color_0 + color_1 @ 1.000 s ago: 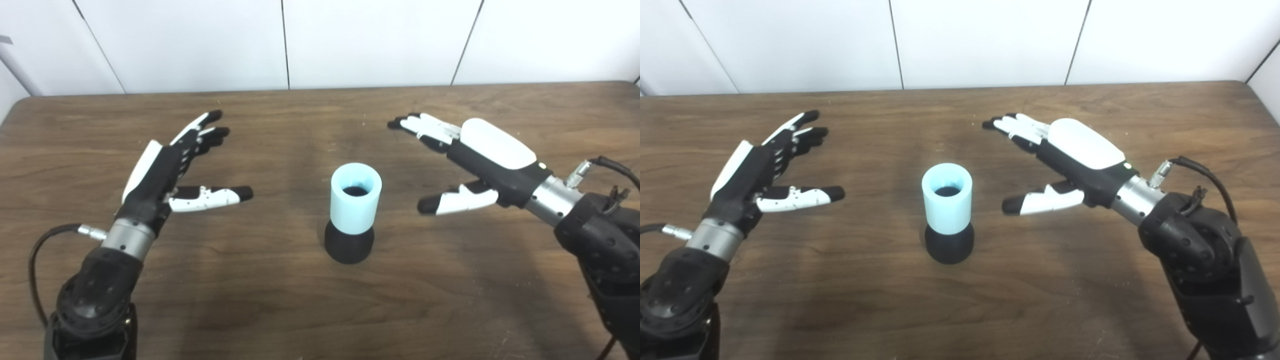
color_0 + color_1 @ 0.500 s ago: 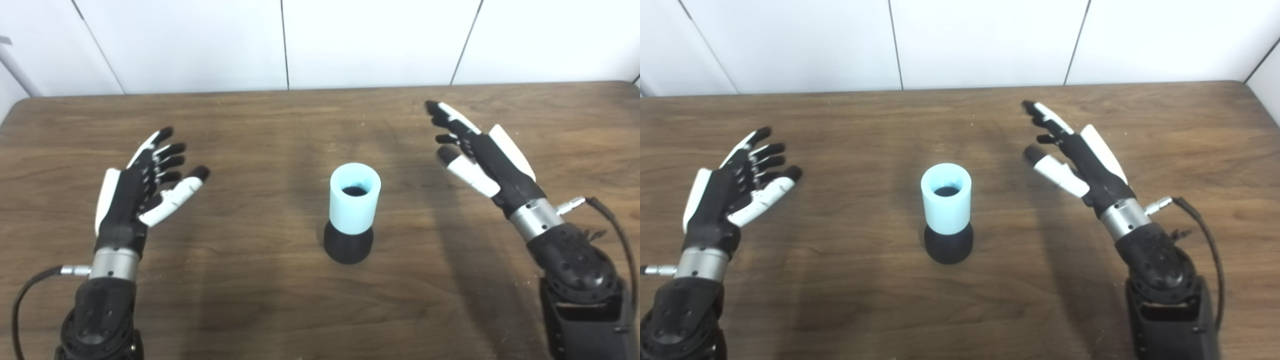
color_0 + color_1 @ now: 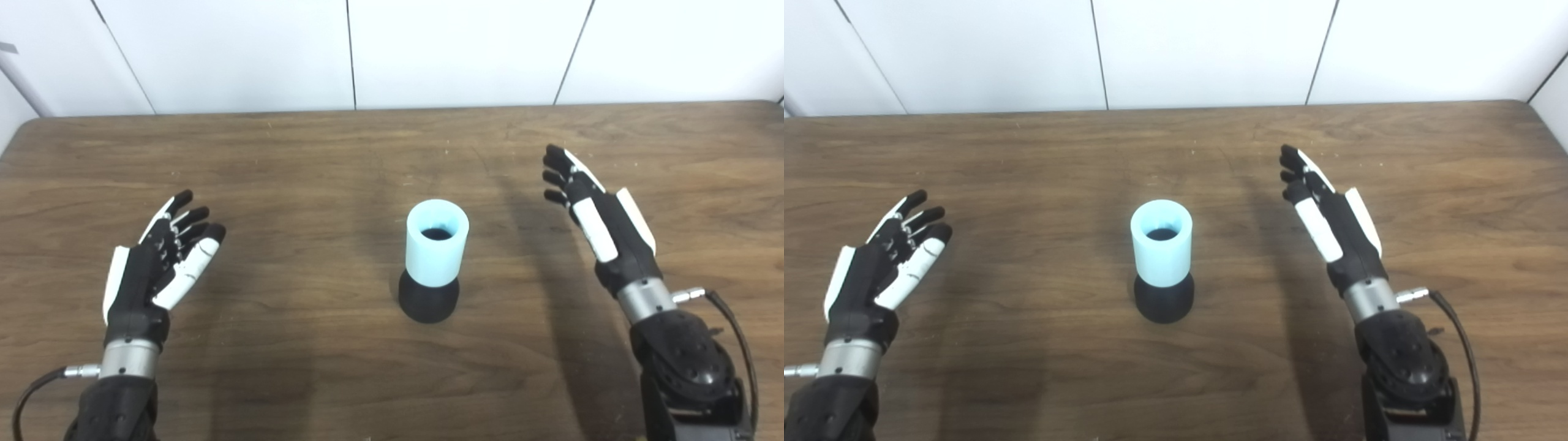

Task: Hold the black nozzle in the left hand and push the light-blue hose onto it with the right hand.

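While both hands stand clear, note that the joined assembly sits upright on the wooden table, between the two sets of fingers and well apart from each. Nearest you is the black nozzle, resting with its broad base on the table surface. Directly above it, the light-blue hose stands as a short sleeve with its lower edge seated around the upper part of the nozzle; its open mouth faces upward, and a dark opening is visible inside.

Check the left hand: its fingers are extended, fairly close together, and hold nothing. The assembly lies off to the thumb side of this hand. Check the right hand: its fingers are likewise extended, fairly close together and empty, with the assembly off to its thumb side and slightly nearer you than its fingertips.

Judge the step as follows. The hose appears already pushed onto the nozzle, and neither hand is in contact with it, so the fitting step looks complete. How deep the sleeve is seated cannot be determined.

If you require further seating, bring the left fingers around the black base first, then press down on the blue rim with the right fingers, keeping the stack vertical.
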